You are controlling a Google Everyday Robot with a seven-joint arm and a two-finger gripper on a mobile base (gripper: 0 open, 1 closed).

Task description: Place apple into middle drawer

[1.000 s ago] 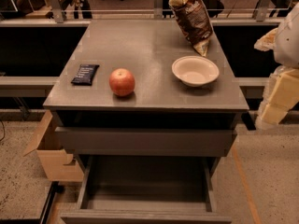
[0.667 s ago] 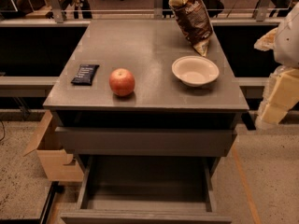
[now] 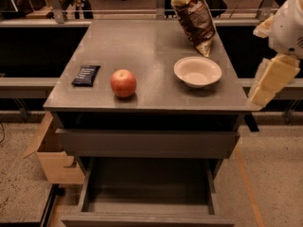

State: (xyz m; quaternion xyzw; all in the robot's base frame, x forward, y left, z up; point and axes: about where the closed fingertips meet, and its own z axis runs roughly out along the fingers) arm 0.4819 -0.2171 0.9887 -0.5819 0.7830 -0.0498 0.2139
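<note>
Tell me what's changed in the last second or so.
The gripper, off the cabinet's right edge, seems to have shifted slightly up and left, toward the top. It took hold of nothing and let nothing go. The apple, bowl, chip bag, dark packet and open middle drawer stayed where they were.

Single arm (image 3: 289, 26) enters at the upper right edge of view, white and rounded at its visible end. Claw (image 3: 266, 83) hangs below it, cream-coloured, slanting downward and leftward, touching nothing.
</note>
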